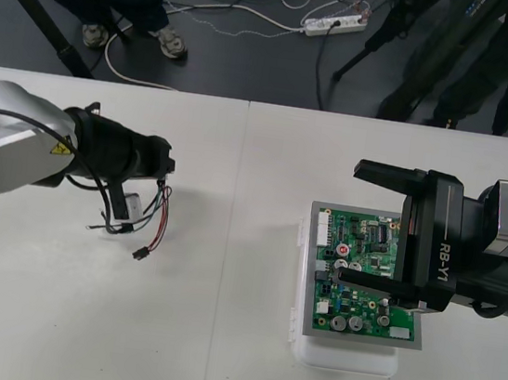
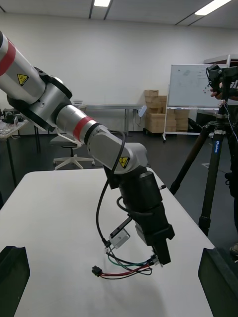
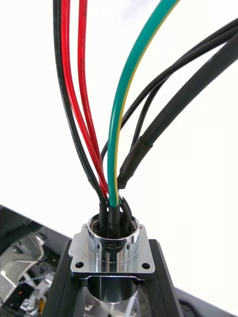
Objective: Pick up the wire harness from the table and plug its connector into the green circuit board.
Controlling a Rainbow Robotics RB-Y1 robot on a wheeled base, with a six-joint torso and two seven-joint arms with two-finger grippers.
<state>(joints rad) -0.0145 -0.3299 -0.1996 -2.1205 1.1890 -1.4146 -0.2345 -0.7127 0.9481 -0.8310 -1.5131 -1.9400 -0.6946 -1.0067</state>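
Left wrist view: left tool [image 3: 111, 280] is clamped on the harness's metal socket [image 3: 110, 245]. Over the counter [image 1: 215, 344], the wires [image 1: 156, 219] and plug [image 1: 141, 253] dangle, well apart from the green board [image 1: 355, 311]. The right tool [image 1: 376, 227], marked "RB-Y1", gapes wide above that board.

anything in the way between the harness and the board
Nothing lies on the table between them, but the right gripper hangs open over the green circuit board, which may block the harness held by the left gripper.

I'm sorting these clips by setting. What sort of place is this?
Likely a robotics lab: a plain table with a bare circuit board, the left gripper holding a wire harness, and a power strip with cables on the floor beyond.
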